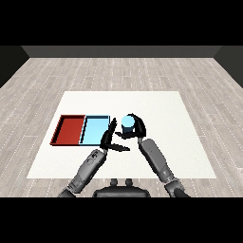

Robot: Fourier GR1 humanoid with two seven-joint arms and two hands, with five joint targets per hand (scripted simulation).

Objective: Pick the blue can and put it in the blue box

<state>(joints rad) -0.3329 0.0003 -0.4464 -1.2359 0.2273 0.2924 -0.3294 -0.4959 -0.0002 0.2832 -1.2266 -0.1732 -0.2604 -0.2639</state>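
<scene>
Blue can: upright, just right of the blue tray, not yet in it. Our right hand curls round it, we judge for carrying.
Left hand: fingers straight, holding nothing, beside the blue tray's right edge.
Red tray: touching the blue tray's left side.
White table; grey plank floor beyond, dark wall behind.

Looks like a bare test room or lab: one white counter on grey plank floor, dark wall at 12 o'clock.
</scene>
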